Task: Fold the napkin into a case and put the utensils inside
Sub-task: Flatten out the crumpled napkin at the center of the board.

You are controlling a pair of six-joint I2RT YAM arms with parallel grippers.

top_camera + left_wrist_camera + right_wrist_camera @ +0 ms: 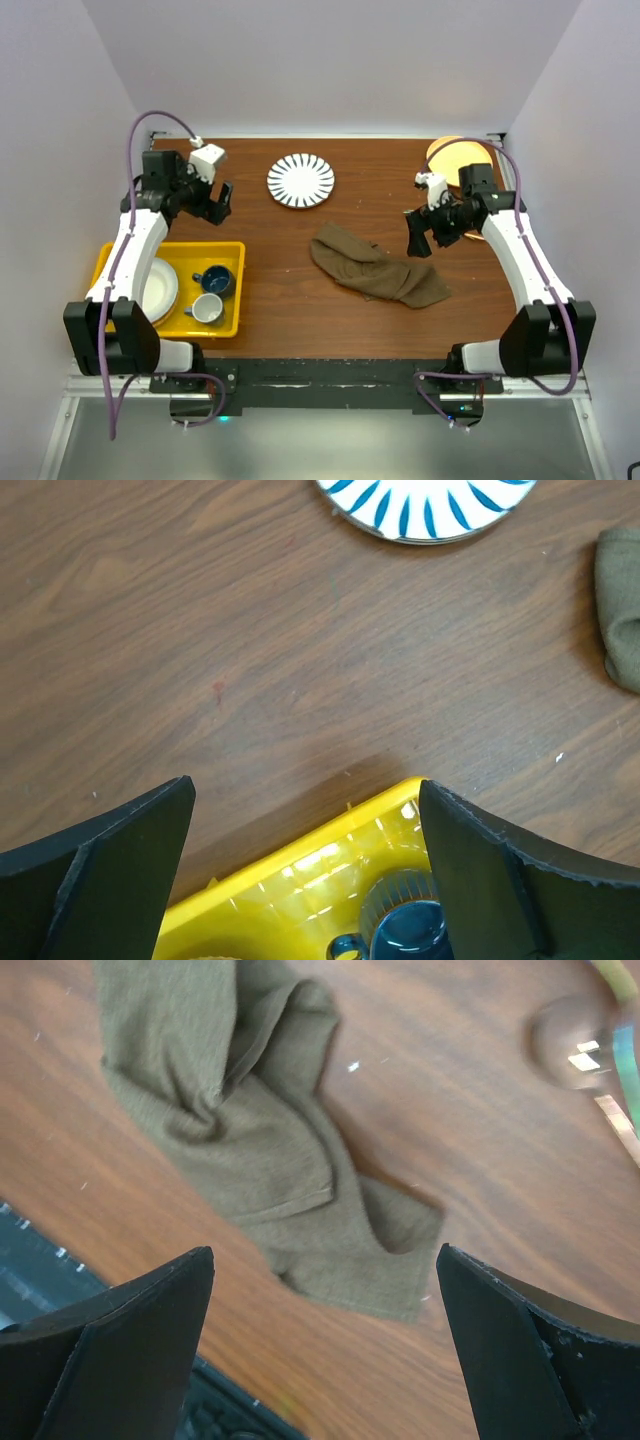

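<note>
Surface: a brown wood-grain table [300, 310] with a dark strip along its near edge.
Room: plain pale lilac walls close in the table on three sides.
Napkin: the dark olive-brown cloth napkin [375, 268] lies crumpled and unfolded near mid-table, and neither arm touches it.
Left tool: the left gripper [305, 800] hangs well left of the napkin, its jaws spread wide with nothing between them.
Right tool: the right gripper [325, 1255] hangs above the napkin's right end, its jaws just as wide and holding nothing.
Plate: a round white plate with blue radial stripes [301, 180] sits beyond the napkin and apart from it.
Tray: a yellow plastic tray [170, 246] far left of the napkin holds a dark blue mug [215, 282], a grey mug [207, 310] and a white bowl [160, 288].
Cut off: a round orange plate [448, 153], beyond and right of the napkin, is partly behind the right arm.
Hard to make out: in the right wrist view a shiny rounded shape [572, 1032] lies apart from the napkin. It may be a spoon's bowl but is too blurred to tell.
</note>
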